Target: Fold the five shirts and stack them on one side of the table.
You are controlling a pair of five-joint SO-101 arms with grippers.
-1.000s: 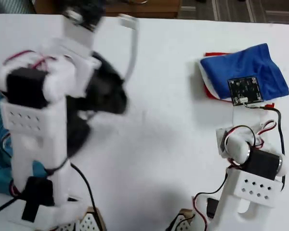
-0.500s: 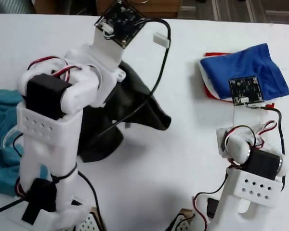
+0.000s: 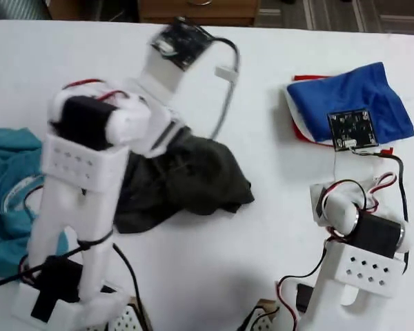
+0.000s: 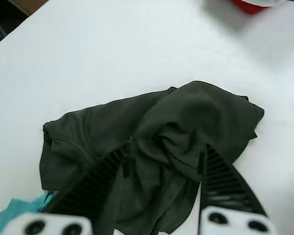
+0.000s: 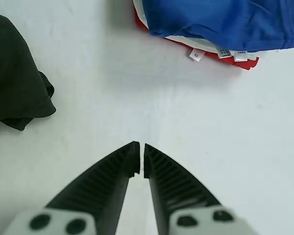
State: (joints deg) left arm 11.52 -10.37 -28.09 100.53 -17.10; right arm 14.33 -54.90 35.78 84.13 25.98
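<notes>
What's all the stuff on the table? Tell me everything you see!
dark shirt: 1, blackish, crumpled in the middle of the table
teal shirt: 1, teal, crumpled at the table's left edge
blue shirt: 1, blue, top of the folded stack on the right
white shirt: 1, white, under the blue one
red shirt: 1, red, bottom of the stack
table: 1, white
left claw: 1, black fingers, open over the dark shirt
right claw: 1, black fingers, shut, over bare table

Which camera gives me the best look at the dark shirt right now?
The left wrist view: the dark shirt lies crumpled, nearly whole, beneath the open left gripper. In the high view the left arm covers part of it; the right wrist view catches one edge.
</notes>
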